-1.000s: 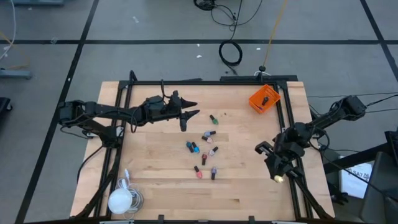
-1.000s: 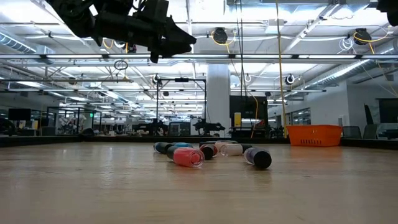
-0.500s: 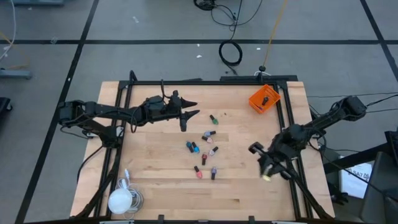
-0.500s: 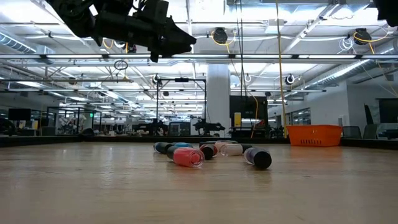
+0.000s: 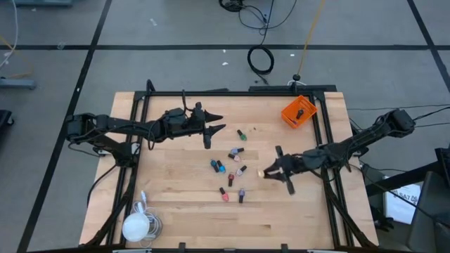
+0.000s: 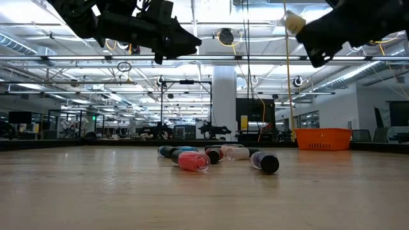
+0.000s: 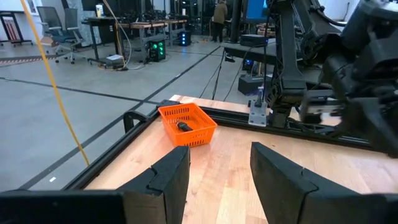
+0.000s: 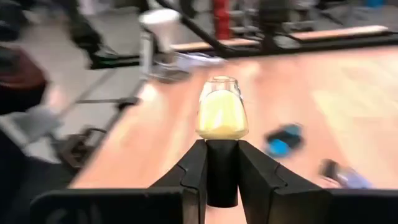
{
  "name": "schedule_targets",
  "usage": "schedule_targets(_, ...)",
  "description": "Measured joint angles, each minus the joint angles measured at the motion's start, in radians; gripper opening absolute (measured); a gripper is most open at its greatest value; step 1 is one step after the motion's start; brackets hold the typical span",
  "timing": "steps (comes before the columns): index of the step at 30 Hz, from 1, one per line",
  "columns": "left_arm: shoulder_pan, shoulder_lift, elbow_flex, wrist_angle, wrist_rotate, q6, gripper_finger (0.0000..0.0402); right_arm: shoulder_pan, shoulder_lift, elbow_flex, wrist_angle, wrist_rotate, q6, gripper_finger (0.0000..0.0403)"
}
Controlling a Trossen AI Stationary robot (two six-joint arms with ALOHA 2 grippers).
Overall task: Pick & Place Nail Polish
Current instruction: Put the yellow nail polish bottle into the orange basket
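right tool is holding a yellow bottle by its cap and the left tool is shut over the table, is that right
Not quite. The left tool is open, not shut: the left wrist view shows a clear gap between its fingers. The rest stands: the right tool grips a yellow bottle by its dark cap, over the table.

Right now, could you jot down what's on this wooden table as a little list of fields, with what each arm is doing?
right gripper: shut on a small yellow nail polish bottle, held by its dark cap above the table
left gripper: open, empty, raised over the table, slightly left of centre
loose small nail polish bottles: lying in a cluster mid-table
orange plastic bin: far right corner, one dark item inside
white round lamp: near left corner
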Motion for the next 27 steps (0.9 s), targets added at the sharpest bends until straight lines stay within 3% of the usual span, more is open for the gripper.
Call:
schedule_targets(18,0.004,0.0,0.0,0.008,0.0,0.026,0.0166,-0.001,-0.003,0.0,-0.014,0.366,-0.243,0.0048)
schedule_targets(27,0.004,0.0,0.0,0.008,0.0,0.055,0.0166,0.001,-0.186,0.0,-0.313,0.6,-0.207,0.0048)
